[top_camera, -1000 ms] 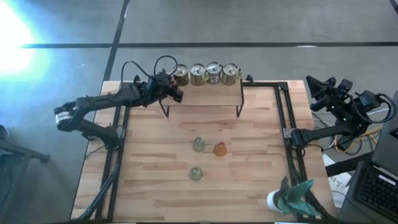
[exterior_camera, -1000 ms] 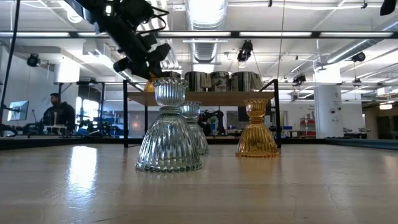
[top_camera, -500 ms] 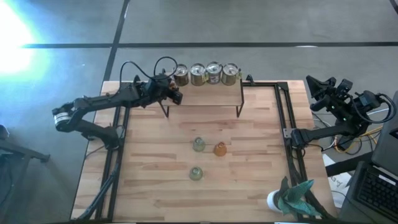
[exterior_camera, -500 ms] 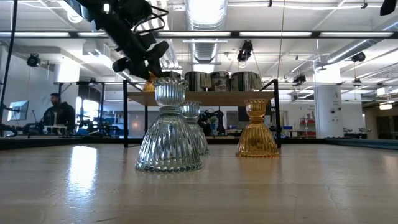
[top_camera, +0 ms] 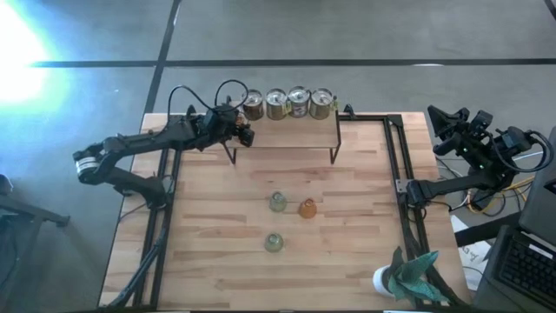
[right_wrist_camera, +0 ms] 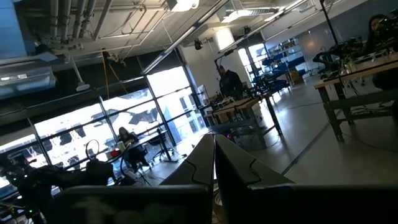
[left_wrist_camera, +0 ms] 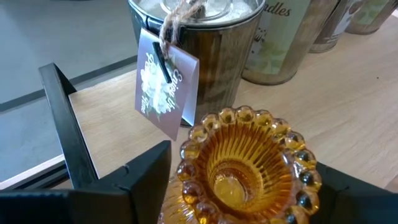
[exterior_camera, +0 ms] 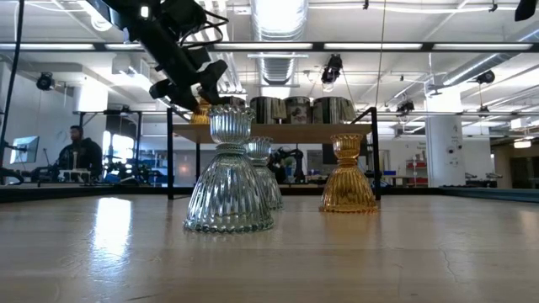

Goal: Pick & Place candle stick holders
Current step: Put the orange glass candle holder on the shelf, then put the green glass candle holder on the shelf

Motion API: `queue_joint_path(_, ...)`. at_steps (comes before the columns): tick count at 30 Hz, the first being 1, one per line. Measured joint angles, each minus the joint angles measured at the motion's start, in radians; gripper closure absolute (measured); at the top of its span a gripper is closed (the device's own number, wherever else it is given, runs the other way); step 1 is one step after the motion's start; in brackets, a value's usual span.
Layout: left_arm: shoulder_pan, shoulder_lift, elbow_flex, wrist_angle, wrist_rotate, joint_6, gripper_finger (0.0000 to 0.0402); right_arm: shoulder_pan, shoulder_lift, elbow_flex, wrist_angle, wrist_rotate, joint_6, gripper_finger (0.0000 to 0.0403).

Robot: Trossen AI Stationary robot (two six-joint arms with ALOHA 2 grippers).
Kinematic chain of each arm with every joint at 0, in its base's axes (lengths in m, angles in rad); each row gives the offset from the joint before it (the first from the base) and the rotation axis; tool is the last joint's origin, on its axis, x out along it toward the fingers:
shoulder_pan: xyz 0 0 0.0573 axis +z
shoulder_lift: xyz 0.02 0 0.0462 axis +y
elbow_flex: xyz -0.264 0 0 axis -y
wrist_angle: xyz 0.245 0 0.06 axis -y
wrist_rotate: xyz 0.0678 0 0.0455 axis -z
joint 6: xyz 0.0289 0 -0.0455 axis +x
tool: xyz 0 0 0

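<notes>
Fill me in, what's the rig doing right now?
The left gripper is at the left end of the raised shelf, its fingers spread on either side of an amber glass holder standing on the shelf beside four silvery can holders. Two clear green holders and another amber one wait on the table. The right gripper is parked off the table's right edge, shut.

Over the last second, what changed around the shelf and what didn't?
The left tool drew slightly back toward the shelf's left end, and its jaws spread away from the amber holder, which now stands on the shelf beside the tagged silvery can. The three glass holders on the table and the shut right tool, parked at the right edge, stayed put.
</notes>
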Motion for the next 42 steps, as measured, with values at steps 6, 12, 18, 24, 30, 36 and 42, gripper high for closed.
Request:
queue_joint_path(6,0.000,-0.004,0.018,0.000,0.004,0.024,0.0113,0.000,0.000,0.000,0.000,0.000,0.000,0.0394)
queue_joint_path(12,0.000,-0.044,0.070,-0.007,0.004,0.061,0.0114,0.000,0.000,0.000,0.000,0.000,0.000,0.0394)
queue_joint_path(18,-0.002,-0.127,0.143,-0.046,0.043,0.084,0.0115,0.000,0.000,0.000,0.000,0.000,0.000,0.0394)
queue_joint_path(24,-0.003,-0.235,0.200,-0.077,0.397,0.074,0.0115,0.000,0.000,0.000,0.000,0.000,-0.020,0.0394)
queue_joint_path(30,-0.093,-0.296,0.196,-0.080,0.656,0.093,0.0118,0.000,0.000,0.000,0.000,0.001,-0.038,0.0394)
queue_joint_path(36,-0.345,-0.215,0.194,-0.080,0.521,0.275,0.0135,0.000,0.000,0.000,-0.001,0.001,-0.030,0.0394)
queue_joint_path(42,-0.497,-0.099,0.193,-0.144,0.418,0.326,0.0140,0.000,0.000,0.000,-0.003,0.001,-0.030,0.0394)
